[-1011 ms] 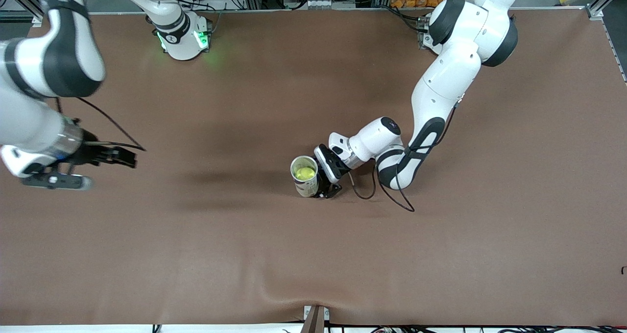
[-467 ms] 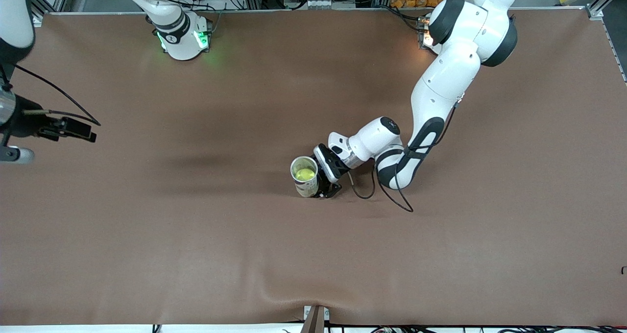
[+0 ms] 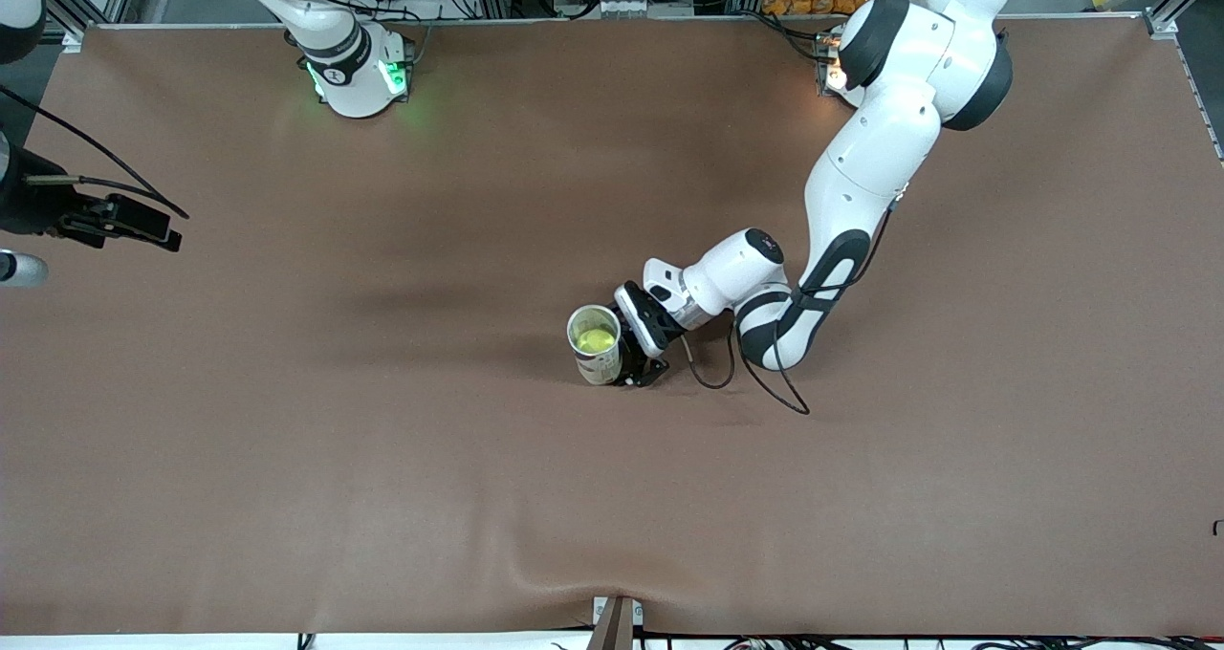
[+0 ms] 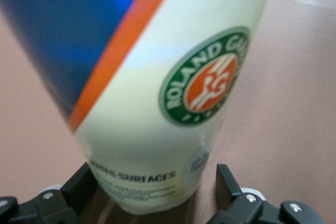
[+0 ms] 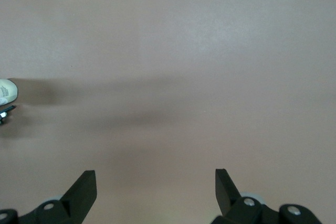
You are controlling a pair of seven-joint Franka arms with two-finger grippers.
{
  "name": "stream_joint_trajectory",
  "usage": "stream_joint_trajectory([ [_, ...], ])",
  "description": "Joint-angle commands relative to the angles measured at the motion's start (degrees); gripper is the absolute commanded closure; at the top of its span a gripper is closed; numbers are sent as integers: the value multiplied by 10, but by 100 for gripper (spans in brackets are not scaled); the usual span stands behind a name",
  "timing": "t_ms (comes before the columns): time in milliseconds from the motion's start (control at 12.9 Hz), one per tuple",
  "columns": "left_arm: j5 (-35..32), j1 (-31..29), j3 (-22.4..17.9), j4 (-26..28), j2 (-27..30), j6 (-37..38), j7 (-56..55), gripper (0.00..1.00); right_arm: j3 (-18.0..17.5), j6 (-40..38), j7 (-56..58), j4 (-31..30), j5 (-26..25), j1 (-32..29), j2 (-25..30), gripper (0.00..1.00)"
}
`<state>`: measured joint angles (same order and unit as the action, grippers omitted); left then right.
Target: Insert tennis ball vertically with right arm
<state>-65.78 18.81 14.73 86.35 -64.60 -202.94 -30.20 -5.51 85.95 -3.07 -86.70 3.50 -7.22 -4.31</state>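
Note:
An open tennis ball can (image 3: 601, 361) stands upright near the middle of the table. A yellow-green tennis ball (image 3: 596, 340) sits inside it. In the left wrist view the can (image 4: 157, 77) is cream with a blue and orange band and a round green and orange logo. My left gripper (image 3: 614, 352) is low at the can's base with its fingers (image 4: 84, 184) spread wide on both sides of the can, and one finger stands clear of it. My right gripper (image 3: 161, 227) is open and empty over the right arm's end of the table (image 5: 155, 182).
The brown table mat (image 3: 612, 497) has a ripple at the edge nearest the front camera. A black cable (image 3: 765, 382) loops on the mat beside the left arm's wrist. The right arm's base (image 3: 359, 72) shows green lights.
My right gripper has swung away from the can toward the right arm's end of the table. The left arm, the can and the ball have not moved.

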Motion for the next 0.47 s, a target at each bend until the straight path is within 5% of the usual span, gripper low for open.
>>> stream_joint_trajectory([
  [0,-30,-43,11,78,25,9,-18,0,0,-45,-8,16,5,7,28,0],
  [389,-91,-127,53,124,33,9,-19,0,8,-48,-9,14,-2,15,45,0],
])
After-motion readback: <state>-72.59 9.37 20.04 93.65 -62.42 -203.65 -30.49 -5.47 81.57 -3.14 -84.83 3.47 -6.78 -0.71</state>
